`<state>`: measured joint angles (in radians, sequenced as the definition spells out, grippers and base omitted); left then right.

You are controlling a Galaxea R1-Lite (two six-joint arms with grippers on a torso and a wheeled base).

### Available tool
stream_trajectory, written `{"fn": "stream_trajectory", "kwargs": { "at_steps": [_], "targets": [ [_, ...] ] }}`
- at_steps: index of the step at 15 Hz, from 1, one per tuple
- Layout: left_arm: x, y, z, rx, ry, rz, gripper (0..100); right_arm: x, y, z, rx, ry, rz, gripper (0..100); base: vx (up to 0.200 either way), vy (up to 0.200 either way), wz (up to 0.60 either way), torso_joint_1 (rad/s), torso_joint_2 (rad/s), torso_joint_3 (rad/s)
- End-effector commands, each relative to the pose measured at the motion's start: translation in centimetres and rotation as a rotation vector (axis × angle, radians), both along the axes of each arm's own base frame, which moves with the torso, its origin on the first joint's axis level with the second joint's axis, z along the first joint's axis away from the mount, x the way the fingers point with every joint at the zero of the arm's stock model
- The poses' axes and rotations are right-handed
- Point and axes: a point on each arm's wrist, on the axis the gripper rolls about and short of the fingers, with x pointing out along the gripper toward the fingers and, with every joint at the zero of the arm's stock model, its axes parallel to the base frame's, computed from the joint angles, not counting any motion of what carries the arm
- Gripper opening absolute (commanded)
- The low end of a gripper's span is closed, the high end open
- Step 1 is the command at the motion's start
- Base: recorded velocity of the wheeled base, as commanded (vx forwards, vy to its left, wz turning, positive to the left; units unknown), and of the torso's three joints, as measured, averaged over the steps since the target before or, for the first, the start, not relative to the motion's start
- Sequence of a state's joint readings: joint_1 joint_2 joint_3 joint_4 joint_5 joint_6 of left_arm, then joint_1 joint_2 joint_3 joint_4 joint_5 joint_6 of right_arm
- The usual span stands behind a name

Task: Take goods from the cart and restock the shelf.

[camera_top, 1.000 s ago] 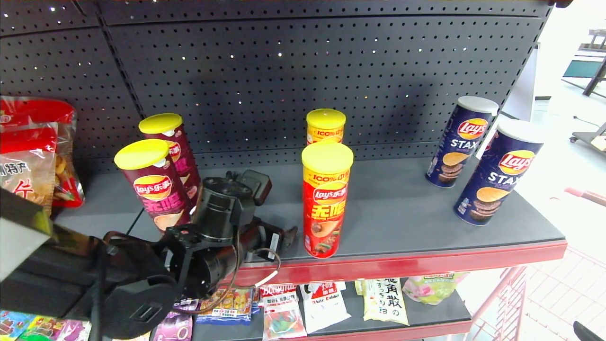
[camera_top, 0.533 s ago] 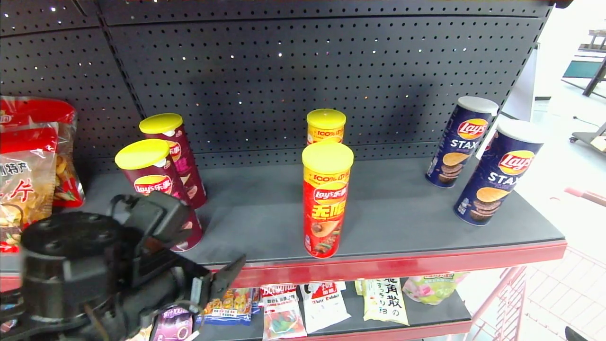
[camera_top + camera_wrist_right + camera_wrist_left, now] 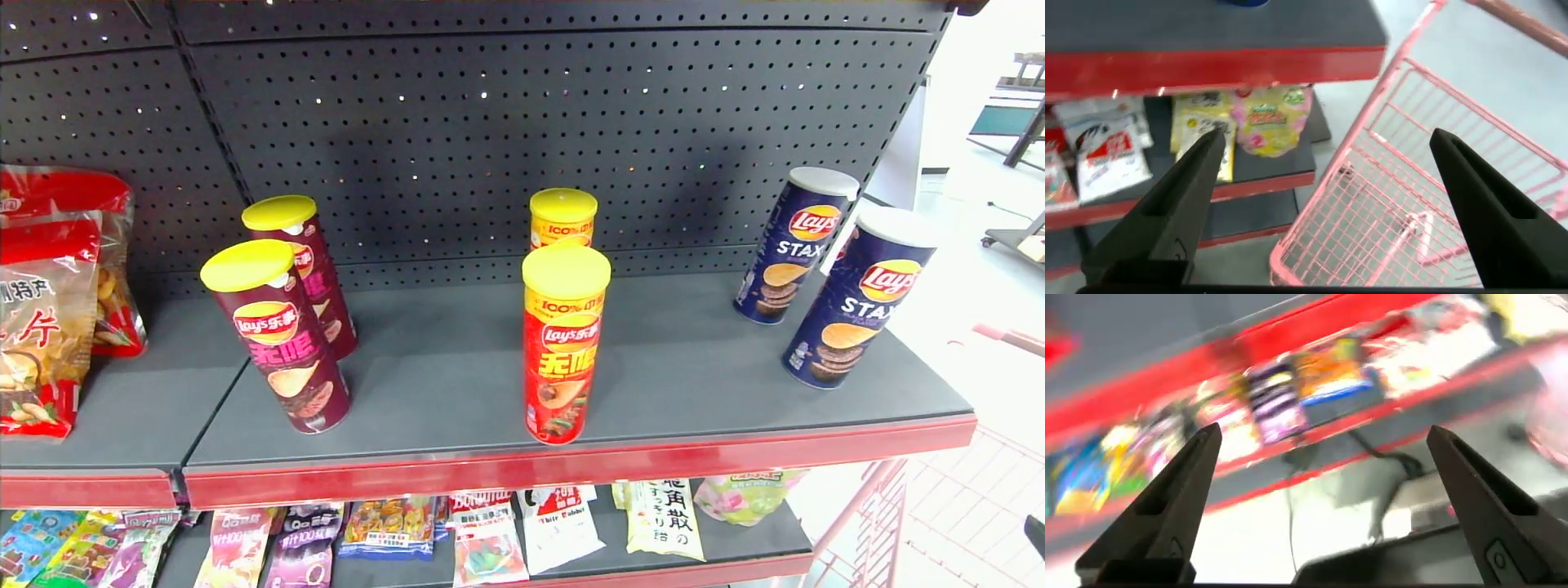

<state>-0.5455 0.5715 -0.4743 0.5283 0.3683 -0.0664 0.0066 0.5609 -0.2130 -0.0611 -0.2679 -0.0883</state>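
Upright on the matte grey shelf [image 3: 669,359], long axes vertical, lids up: two maroon cans [image 3: 282,343] at left, two red cans [image 3: 563,351] mid-shelf, two blue cans [image 3: 853,302] at right, each pair one behind the other. Smooth printed cylinders; flat yellow lids on maroon and red, white on blue. Behind, dark perforated back panel [image 3: 490,122]; along the front, glossy red edge [image 3: 571,465]. Left gripper [image 3: 1323,431] spread wide, nothing between, facing blurred packets [image 3: 1274,400]. Right gripper [image 3: 1327,135] likewise spread and empty, over the pink wire cart [image 3: 1429,212].
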Motion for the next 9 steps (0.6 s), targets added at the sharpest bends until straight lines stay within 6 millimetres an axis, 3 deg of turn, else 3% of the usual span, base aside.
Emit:
{"fn": "stream_trajectory", "kwargs": {
  "at_steps": [1, 4, 6, 9],
  "targets": [
    [-5.4, 2.1, -0.5, -0.076, -0.188, 0.262, 100, 0.7, -0.1, 0.8, 0.017, 0.003, -0.008, 100, 0.000, 0.000, 0.00, 0.000, 0.00, 0.000],
    [-6.4, 1.5, -2.4, -0.097, -0.243, 0.417, 100, -0.6, 0.1, -0.6, 0.028, -0.015, 0.070, 100, 0.000, 0.000, 0.00, 0.000, 0.00, 0.000],
    [-6.7, 1.5, -3.9, -0.172, -0.326, 0.340, 100, -1.6, 0.3, -1.8, 0.026, -0.044, 0.112, 100, 0.000, 0.000, 0.00, 0.000, 0.00, 0.000],
    [-5.2, 1.1, -4.6, -0.249, -0.394, 0.291, 100, -3.1, 0.5, -4.4, 0.036, -0.083, 0.191, 100, 0.000, 0.000, 0.00, 0.000, 0.00, 0.000]
  ]
}}
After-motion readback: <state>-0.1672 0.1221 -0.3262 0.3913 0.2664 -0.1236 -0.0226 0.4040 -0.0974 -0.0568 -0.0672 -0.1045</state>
